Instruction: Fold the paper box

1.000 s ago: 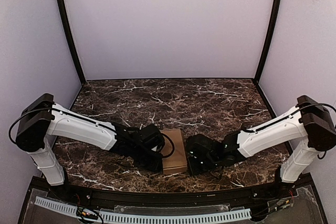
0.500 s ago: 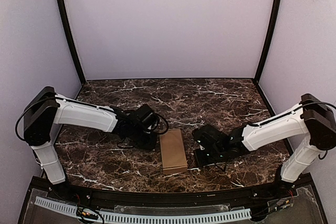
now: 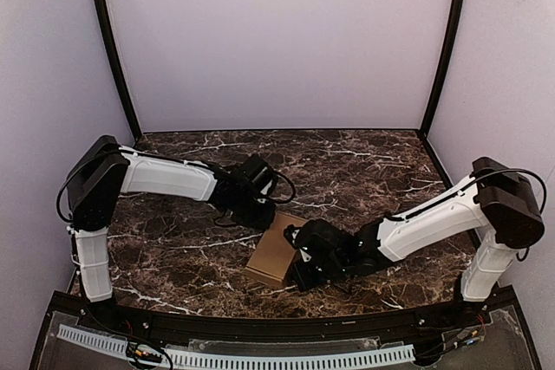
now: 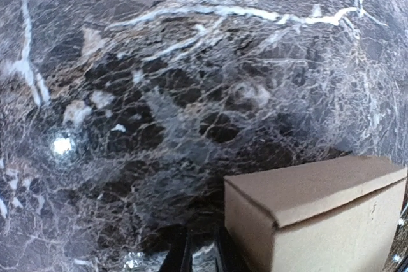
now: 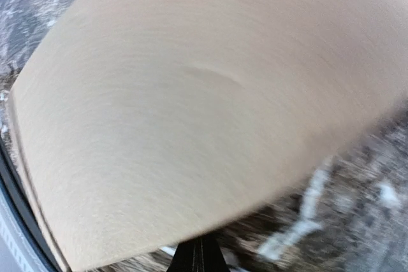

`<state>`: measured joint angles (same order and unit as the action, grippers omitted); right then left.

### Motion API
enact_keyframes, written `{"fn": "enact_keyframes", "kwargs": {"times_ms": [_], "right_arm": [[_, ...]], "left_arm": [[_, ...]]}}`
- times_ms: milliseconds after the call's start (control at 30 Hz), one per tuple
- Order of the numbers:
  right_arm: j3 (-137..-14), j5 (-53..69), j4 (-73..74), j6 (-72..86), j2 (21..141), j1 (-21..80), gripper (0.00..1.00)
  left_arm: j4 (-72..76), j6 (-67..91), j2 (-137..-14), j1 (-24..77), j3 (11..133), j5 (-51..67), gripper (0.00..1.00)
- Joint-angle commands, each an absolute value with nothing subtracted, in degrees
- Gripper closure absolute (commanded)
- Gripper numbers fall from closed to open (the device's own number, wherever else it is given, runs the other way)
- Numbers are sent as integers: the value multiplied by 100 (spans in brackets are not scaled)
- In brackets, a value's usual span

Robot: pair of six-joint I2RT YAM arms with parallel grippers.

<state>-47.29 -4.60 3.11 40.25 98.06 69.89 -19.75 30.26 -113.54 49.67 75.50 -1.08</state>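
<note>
The paper box is a closed brown cardboard block lying at an angle on the marble table, near the front. My left gripper is low at the box's far left corner. In the left wrist view its fingertips stand a narrow gap apart with only table between them, and the box sits just to their right. My right gripper is against the box's right long side. It is shut, and the box's blurred face fills that view.
Black corner posts and pale walls close in the table on three sides. The front rail runs just in front of the box's near end. Both white forearms reach inward low over the table.
The box has turned from straight to slanted, its near end swung left. My right gripper moved left against its side. My left arm moved back and right to the box's far corner.
</note>
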Motion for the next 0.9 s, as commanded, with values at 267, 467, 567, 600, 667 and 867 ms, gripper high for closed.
{"fn": "enact_keyframes", "kwargs": {"times_ms": [267, 467, 567, 600, 667, 867], "right_arm": [[-5888, -296, -28, 3367, 10591, 7206, 100], [-5293, -398, 160, 3543, 10046, 7200, 100], [-4875, -441, 267, 3770, 9569, 7210, 100], [-4756, -468, 334, 3812, 9363, 7219, 100], [-4554, -591, 561, 3889, 9059, 7218, 100], [-4241, -944, 1368, 3978, 8377, 7190, 100]], "left_arm": [[-1868, 2514, -11081, 4973, 7290, 819, 89], [-2282, 2352, -10601, 4974, 7065, 126, 89], [-2407, 2347, -10378, 4978, 7061, -279, 88], [-2469, 2362, -10274, 4976, 7076, -415, 88], [-2564, 2367, -10135, 4982, 7120, -503, 88], [-2693, 2307, -10082, 5089, 7263, -173, 88]]}}
